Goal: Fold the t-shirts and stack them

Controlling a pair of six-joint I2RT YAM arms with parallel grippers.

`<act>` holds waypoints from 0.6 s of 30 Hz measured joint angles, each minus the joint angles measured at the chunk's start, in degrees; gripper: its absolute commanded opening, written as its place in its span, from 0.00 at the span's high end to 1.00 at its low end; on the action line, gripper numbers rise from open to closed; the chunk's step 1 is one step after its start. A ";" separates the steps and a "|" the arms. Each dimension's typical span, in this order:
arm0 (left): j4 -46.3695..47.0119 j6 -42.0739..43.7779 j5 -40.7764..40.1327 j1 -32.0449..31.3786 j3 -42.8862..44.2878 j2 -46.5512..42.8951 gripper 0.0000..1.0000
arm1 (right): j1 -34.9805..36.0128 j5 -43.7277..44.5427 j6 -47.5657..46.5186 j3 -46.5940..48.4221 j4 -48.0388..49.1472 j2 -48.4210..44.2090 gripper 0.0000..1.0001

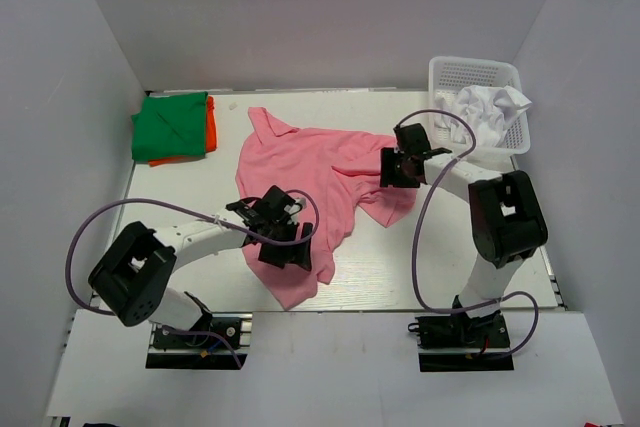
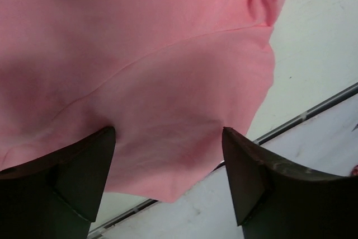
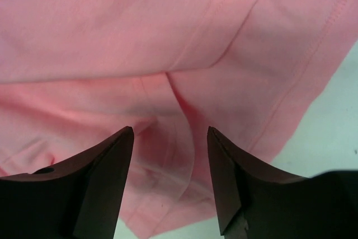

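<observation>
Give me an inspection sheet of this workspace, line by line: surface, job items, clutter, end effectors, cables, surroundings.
Surface: white table, no stains seen.
Job's things: pink t-shirt spread unfolded mid-table; folded green shirt on an orange shirt, far left corner; white garments in a white basket, far right corner.
Clutter: nothing seen.
End effectors: left end effector and right end effector both open, low over the pink cloth.
Cables: purple cables loop loosely off both arms.
Surroundings: plain white walls on three sides.
</observation>
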 measured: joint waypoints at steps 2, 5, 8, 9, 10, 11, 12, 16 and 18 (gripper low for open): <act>0.11 -0.31 0.48 0.09 -0.17 0.50 0.19 | -0.55 -0.90 -0.28 0.94 1.01 1.99 0.39; 0.15 -0.74 0.42 0.02 -0.33 0.57 0.32 | -1.09 -1.70 -0.92 1.75 2.32 4.09 0.41; 0.13 -1.36 0.35 0.02 -1.09 0.57 0.46 | -1.40 -2.03 -1.53 1.79 2.86 4.17 0.49; 0.09 -1.44 0.33 0.00 -1.31 0.57 0.50 | -1.44 -2.19 -1.64 1.70 3.04 4.17 0.51; -0.04 -1.46 0.33 0.00 -1.49 0.59 0.53 | -1.44 -2.62 -1.75 1.36 3.65 4.09 0.53; -0.09 -1.53 0.33 0.00 -1.64 0.59 0.60 | -1.49 -3.34 -1.81 1.03 4.15 3.98 0.55; -0.17 -1.64 0.31 0.00 -1.77 0.61 0.64 | -1.49 -3.82 -1.88 0.63 4.74 3.85 0.65; -0.28 -1.70 0.31 -0.04 -1.84 1.33 0.74 | -1.49 -6.23 -2.73 0.00 5.68 3.13 1.00; -0.24 -1.70 0.31 -0.04 -1.84 1.60 0.74 | -1.49 -6.73 -3.10 0.00 5.77 2.91 1.00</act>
